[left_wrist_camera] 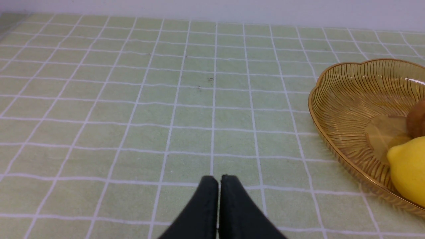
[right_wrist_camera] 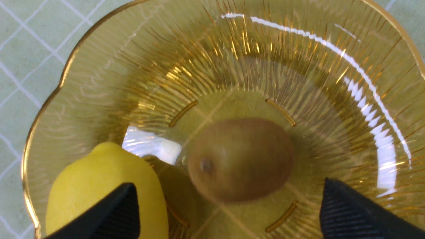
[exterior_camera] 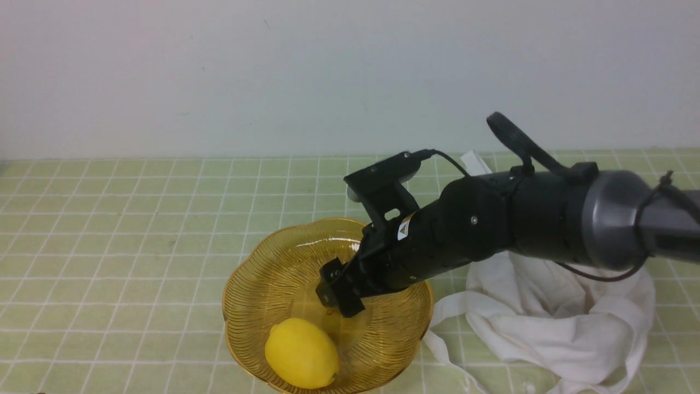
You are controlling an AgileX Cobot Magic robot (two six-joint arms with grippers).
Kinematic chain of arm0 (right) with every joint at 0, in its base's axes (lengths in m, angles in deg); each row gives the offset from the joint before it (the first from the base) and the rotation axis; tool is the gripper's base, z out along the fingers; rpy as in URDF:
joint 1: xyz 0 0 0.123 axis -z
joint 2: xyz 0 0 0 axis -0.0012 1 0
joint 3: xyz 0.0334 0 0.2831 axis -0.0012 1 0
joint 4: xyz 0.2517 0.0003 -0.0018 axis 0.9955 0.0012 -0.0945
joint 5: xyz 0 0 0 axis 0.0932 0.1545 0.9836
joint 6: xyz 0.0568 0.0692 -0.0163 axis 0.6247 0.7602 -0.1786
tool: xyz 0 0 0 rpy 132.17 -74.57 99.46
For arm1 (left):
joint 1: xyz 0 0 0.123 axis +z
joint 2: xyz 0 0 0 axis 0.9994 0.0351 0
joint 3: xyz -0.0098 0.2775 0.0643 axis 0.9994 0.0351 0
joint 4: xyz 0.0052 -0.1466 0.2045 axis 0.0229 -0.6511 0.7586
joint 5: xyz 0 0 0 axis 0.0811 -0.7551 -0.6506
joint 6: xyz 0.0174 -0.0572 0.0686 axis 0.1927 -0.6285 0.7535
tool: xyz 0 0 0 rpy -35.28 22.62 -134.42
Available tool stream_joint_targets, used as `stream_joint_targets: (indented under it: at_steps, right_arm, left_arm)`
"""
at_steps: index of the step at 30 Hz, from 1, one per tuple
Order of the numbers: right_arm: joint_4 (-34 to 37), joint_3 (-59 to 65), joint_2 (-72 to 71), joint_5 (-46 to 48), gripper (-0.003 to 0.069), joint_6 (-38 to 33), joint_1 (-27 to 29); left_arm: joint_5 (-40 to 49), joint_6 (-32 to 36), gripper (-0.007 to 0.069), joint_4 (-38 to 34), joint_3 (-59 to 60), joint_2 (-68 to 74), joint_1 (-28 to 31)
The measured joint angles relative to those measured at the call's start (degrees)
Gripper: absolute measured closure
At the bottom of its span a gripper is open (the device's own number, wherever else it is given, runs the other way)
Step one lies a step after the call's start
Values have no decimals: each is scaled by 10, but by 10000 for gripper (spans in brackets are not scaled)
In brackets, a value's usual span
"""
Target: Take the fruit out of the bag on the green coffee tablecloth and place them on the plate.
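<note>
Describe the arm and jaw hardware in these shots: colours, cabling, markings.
Right arm: matte black housing, grey metal collar behind it. A black cable runs to a black camera bracket. Small white label with a yellow warning triangle near the wrist. Right jaws: black, finely ribbed. Left jaws: black, smooth, tapered. Left arm itself out of view.

Looking past the closed left fingers (left_wrist_camera: 207, 202) now: the counter (left_wrist_camera: 99, 99) runs flat and level straight ahead of them, all the way to a plain wall (exterior_camera: 273, 76). That wall is pale, off-white leaning faintly grey, matte and bare. There are just a couple of tiny dark specks on it, high above the right fingers (exterior_camera: 334, 290). Wall and counter meet in one straight horizontal line. The light is soft and even, and the shadows are faint.
</note>
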Motion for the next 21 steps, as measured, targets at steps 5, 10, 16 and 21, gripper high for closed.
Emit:
stream_joint_targets:
  at_steps: [5,10,16,21]
  right_arm:
    - [-35,-58,-43,116,27,16,7]
    - [-97,-158,-98,297,202,50,19]
    - [-207,-239,-144,425,463,75,21]
    - [-263,-238,-192,437,635,122,21]
  left_arm:
    - [0,0,632,0,0,0,0]
    - [0,0,632,0,0,0,0]
    - [0,0,632,0,0,0,0]
    - [0,0,632,0,0,0,0]
